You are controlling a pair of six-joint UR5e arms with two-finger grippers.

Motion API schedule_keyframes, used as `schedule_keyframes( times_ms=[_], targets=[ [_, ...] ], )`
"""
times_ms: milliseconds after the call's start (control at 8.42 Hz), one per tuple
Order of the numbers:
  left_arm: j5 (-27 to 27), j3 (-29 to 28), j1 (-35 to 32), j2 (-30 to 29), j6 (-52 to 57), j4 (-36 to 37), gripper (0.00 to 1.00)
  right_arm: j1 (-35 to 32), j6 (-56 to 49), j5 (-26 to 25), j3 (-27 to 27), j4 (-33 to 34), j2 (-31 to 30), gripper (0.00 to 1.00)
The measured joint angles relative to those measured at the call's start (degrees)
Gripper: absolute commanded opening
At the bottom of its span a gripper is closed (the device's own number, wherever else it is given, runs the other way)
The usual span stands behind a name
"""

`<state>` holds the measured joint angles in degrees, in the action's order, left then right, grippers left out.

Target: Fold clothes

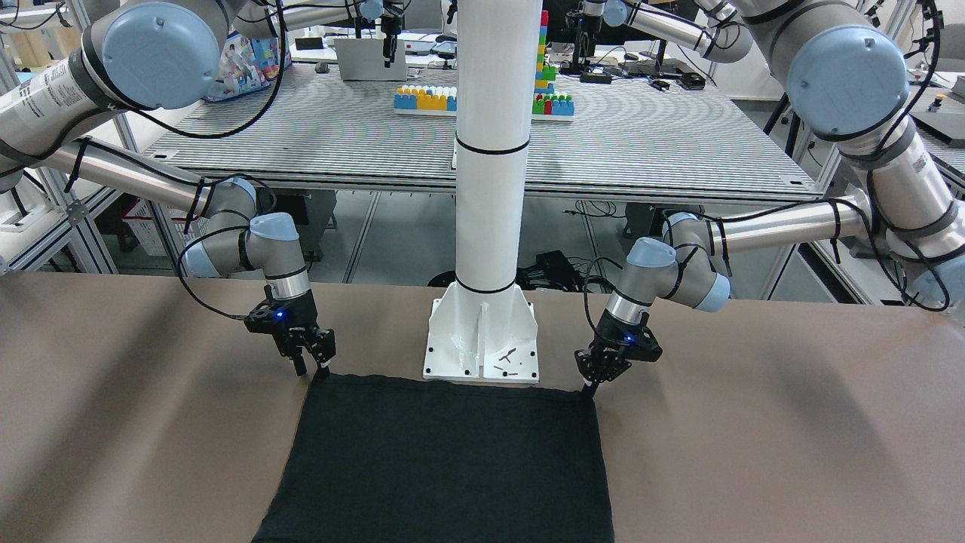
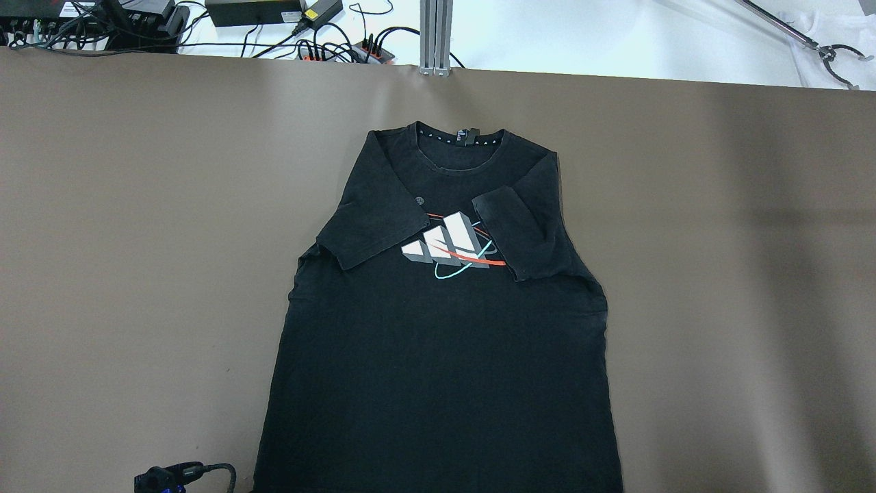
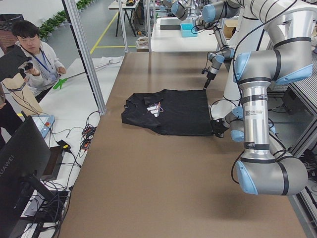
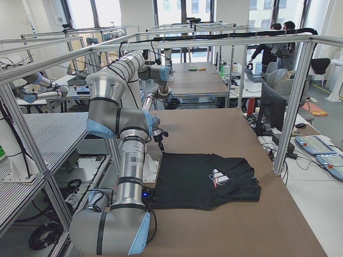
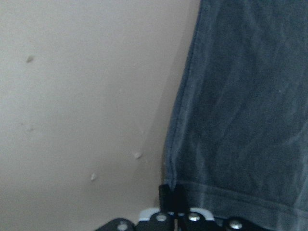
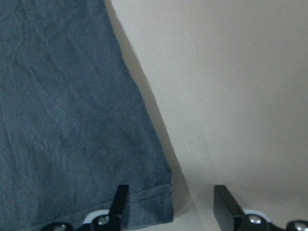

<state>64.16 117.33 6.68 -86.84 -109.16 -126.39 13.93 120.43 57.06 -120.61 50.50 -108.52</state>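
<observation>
Overhead, I read the black T-shirt [image 2: 438,342] flat on the table [image 2: 137,205], long axis 12-to-6, collar at 12, running toward 12 from both claws: left gripper [image 1: 593,386] pinched closed on its hem corner, right gripper [image 1: 315,368] spread, straddling the other.

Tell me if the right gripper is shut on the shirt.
No, the right gripper is wide open, one finger over the shirt corner, one over bare table.

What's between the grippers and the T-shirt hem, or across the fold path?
Nothing visible. The left gripper is shut on one hem corner of the T-shirt, and the right gripper is open astride the other. Only the folded-in sleeves lie ahead.
</observation>
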Motion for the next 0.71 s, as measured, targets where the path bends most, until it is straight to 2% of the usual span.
schedule_keyframes(
  times_ms=[237,475,594,712],
  targets=[
    [0.1,0.0,0.0,0.0,0.1,0.0,0.00,0.3,0.0,-0.1,-0.1,0.2,0.1,0.33],
    [0.1,0.0,-0.1,-0.1,0.1,0.0,0.00,0.5,0.1,-0.1,-0.1,0.2,0.1,0.08],
    [0.1,0.0,-0.1,-0.1,0.1,-0.1,0.00,0.6,0.1,-0.1,-0.1,0.2,0.1,0.00],
    [0.1,0.0,-0.2,-0.1,0.1,-0.1,0.00,0.7,0.1,-0.1,-0.2,0.2,0.1,0.00]
  ],
)
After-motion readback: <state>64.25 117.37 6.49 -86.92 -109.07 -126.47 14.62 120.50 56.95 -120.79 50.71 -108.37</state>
